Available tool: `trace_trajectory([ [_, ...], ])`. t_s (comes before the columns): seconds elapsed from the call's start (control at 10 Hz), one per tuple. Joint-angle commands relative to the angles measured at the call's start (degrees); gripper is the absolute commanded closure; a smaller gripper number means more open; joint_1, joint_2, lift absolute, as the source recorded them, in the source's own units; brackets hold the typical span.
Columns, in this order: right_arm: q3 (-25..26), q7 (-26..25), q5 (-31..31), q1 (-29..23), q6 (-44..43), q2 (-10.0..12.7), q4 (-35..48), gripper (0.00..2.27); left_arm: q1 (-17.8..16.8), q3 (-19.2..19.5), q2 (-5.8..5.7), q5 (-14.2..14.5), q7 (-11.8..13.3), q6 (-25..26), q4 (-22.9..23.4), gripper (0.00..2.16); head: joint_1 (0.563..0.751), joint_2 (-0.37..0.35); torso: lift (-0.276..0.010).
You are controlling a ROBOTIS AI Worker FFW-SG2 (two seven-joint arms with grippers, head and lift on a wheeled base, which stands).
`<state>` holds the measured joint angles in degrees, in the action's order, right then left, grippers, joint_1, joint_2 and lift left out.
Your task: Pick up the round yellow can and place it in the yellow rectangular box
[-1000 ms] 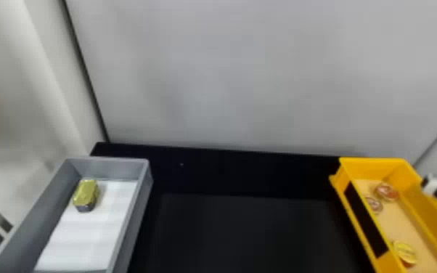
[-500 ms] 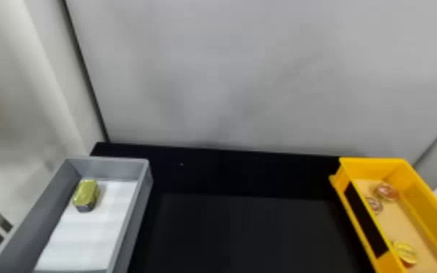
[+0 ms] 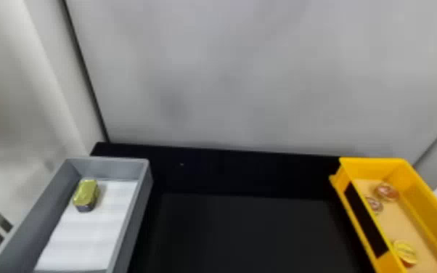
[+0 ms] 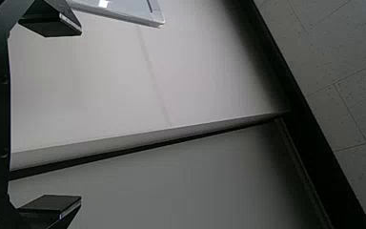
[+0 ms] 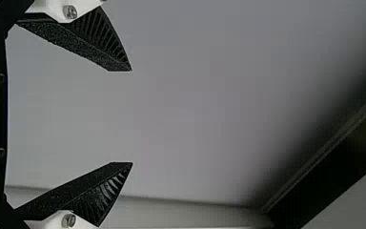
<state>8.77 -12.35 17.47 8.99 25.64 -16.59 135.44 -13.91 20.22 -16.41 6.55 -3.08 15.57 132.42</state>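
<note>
In the head view, the yellow rectangular box [image 3: 424,236] lay at four o'clock, and the round yellow can [image 3: 405,253] was inside it, lid up, just beside the long wall at the can's nine o'clock. From the can, the smaller reddish round can [image 3: 375,205] sat at eleven o'clock, and the larger reddish round can [image 3: 387,191] sat between eleven and twelve; the pair were close together in the box's twelve o'clock end. At eight o'clock in the head view was the gray rectangular box [image 3: 143,192], lined with a white sheet [image 3: 87,236]. A gold-topped rectangular tin [image 3: 86,195] sat in it, toward its twelve o'clock end. The black work surface [image 3: 257,232] stretched between the boxes at six o'clock, and a pale wall panel [image 3: 257,72] rose at twelve. In its wrist view, the left gripper [image 4: 81,117] had its jaws spread wide with nothing between them; the right gripper [image 5: 132,117] likewise held its jaws well apart, gripping nothing.
</note>
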Motion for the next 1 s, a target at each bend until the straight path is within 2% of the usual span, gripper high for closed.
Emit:
trace_trajectory([
  [0.0, -5.96, 1.89, 1.61, 6.92, -5.94, -0.64, -3.95, 0.06, -0.25, -0.26, 0.05, 0.14, 0.0, -0.09, -0.32, 0.05, 0.747, -0.08, -0.009],
  [0.3, -11.32, 3.03, -2.43, 14.3, -7.96, -4.16, -7.82, 0.01, -0.42, -0.7, 0.23, 0.14, 0.0, -0.53, -0.76, 0.05, 0.747, -0.08, -0.009],
  [0.5, -11.06, 3.56, -4.81, 16.94, -8.14, -4.24, -10.02, 0.0, -0.6, -0.88, 0.14, 0.14, 0.0, -0.62, -0.94, 0.05, 0.747, -0.08, -0.009],
  [0.9, -10.8, 3.2, -4.19, 17.03, -9.9, -4.86, -9.49, 0.0, -0.6, -0.88, 0.05, 0.14, 0.0, -0.62, -0.85, 0.05, 0.747, -0.08, -0.009],
])
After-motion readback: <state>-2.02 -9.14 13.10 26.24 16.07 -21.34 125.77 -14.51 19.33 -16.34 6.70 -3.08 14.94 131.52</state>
